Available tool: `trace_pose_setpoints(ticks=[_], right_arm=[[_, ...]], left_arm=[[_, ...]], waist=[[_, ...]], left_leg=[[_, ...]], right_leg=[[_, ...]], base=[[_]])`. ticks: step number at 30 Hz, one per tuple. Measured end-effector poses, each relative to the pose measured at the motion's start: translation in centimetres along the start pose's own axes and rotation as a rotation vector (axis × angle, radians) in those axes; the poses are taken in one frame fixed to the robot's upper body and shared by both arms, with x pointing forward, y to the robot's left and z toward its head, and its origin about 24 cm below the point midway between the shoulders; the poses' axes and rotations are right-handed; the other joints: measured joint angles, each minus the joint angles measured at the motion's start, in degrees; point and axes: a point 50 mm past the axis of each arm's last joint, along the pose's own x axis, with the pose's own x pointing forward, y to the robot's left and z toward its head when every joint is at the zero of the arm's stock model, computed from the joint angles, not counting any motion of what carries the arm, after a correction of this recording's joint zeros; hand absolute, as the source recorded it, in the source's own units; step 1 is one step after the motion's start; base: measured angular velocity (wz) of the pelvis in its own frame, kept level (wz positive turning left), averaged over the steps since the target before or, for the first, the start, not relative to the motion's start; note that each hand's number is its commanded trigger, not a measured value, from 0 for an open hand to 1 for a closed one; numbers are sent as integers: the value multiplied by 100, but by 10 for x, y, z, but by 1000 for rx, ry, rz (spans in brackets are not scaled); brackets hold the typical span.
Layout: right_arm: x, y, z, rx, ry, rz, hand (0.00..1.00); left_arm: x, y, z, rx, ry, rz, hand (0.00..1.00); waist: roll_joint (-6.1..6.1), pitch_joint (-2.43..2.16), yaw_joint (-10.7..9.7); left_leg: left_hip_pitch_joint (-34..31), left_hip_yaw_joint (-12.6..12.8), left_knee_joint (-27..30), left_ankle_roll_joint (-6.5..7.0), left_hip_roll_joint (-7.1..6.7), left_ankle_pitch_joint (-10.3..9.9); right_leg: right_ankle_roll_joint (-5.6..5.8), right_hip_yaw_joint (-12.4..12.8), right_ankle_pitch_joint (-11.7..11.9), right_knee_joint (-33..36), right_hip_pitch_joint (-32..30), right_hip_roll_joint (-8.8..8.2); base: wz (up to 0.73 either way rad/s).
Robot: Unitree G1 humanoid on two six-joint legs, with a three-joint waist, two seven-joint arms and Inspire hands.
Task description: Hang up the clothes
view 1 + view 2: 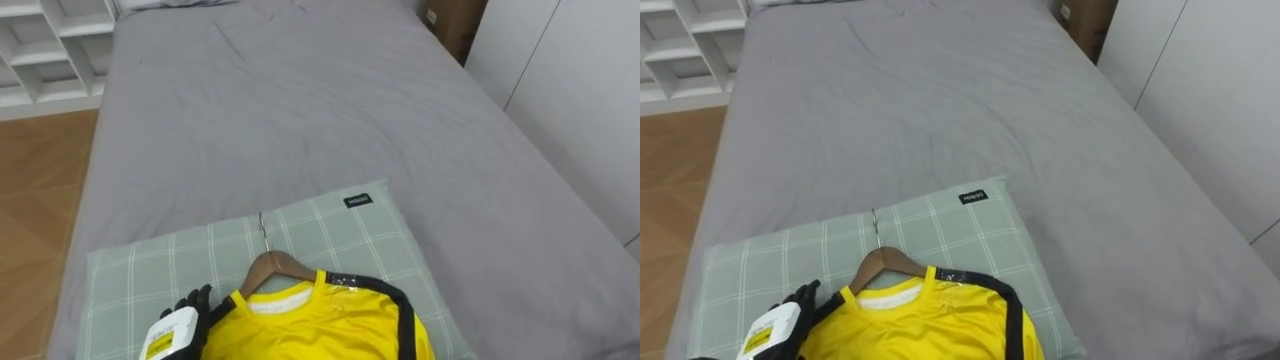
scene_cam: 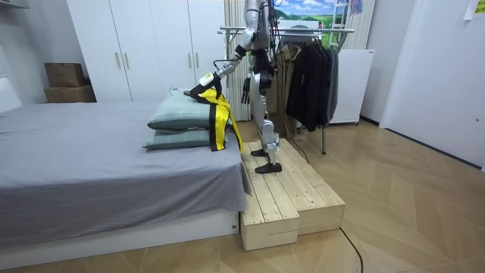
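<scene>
On the checked pillow (image 1: 330,235), left hand (image 1: 192,305) rests open beside yellow shirt (image 1: 320,325) (on wooden hanger (image 1: 272,265)).

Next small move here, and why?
Probably take hold of the hanger's near shoulder with the left hand: it lies right at the yellow shirt's shoulder, and the shirt, already on the hanger, lies on the plaid pillow.

— Where's the open room?
— Past the pillow (image 1: 335,228) the grey bed (image 1: 300,110) lies bare, wide open right up to its head.
— And close in?
— Tight. The yellow shirt (image 1: 330,322) on its hanger (image 1: 272,264) covers the pillow's near end, left hand (image 1: 188,308) just beside the shirt's shoulder. Behind the robot, the rack of dark clothes (image 2: 307,76) stands near, beside the wooden platform (image 2: 295,193).
</scene>
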Motion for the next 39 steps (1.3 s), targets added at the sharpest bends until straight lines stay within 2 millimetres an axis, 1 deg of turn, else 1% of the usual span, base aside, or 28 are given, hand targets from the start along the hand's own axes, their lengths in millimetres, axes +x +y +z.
trace_pose_setpoints(ticks=[8, 11, 17, 20, 22, 24, 27, 32, 33, 37, 39], right_arm=[[1, 1, 8, -59, -12, 6, 0], [1, 1, 9, -64, -12, 6, 0], [1, 1, 11, -69, -16, 3, 0], [1, 1, 12, -59, -19, -3, 0], [2, 2, 14, -59, -22, -1, 0], [2, 3, 15, -70, -23, 4, 0], [3, 6, 20, -82, -26, 10, 0], [5, 10, 29, -129, -33, 29, 0], [5, 11, 32, -141, -36, 32, 0], [5, 13, 42, -160, -58, 34, 0], [5, 13, 44, -162, -61, 34, 0]], left_arm=[[4, -3, 12, 8, -32, -23, 0], [5, -3, 11, -20, -10, -28, 0], [7, -3, 11, -22, -6, -41, 0], [10, -1, 10, -25, 15, -50, 0], [13, 2, 10, -38, 25, -44, 0], [15, 5, 9, -48, 32, -39, 0], [18, 9, 12, -56, 31, -25, 0], [21, 14, 13, -95, 41, -12, 0], [21, 16, 12, -93, 41, -10, 0], [25, 22, 14, -111, 40, -8, 0], [26, 23, 14, -120, 42, -7, 0]], waist=[[5, 2, -8], [6, 3, -20], [3, 4, -12], [-17, 12, -6], [-64, 38, 13], [-114, 50, 17], [-189, 36, 26], [-316, 46, 27], [-344, 41, 25], [-363, 36, 30], [-364, 37, 27]], left_leg=[[-73, 0, 2, 2, 0, 6], [-83, 6, 1, 1, 1, 19], [-148, 9, -1, -7, 1, 30], [-191, 9, -11, -7, 0, 30], [-211, 8, -18, -7, 1, 31], [-222, 10, -16, -7, 2, 31], [-297, 8, -5, -7, 4, 31], [-329, -6, 1, -12, 5, 34], [-346, -9, 1, -13, 6, 35], [-499, -10, 25, -12, 6, 36], [-536, -9, 62, -12, 8, 36]], right_leg=[[-1, 11, 0, 17, -86, 0], [-4, 10, 2, 15, -97, -1], [-4, 63, 2, 19, -184, 3], [-4, 70, 2, 19, -240, 5], [-4, 81, 2, 24, -269, 8], [-4, 82, 2, 17, -274, 11], [-5, 87, 3, 18, -349, 11], [-5, 149, 3, 14, -374, 18], [-5, 150, 3, 14, -387, 20], [-17, 152, 11, 28, -535, 20], [-20, 150, 13, 27, -551, 19]], base=[[0], [0], [-3], [0], [0], [0], [0], [0], [0], [0], [0]])
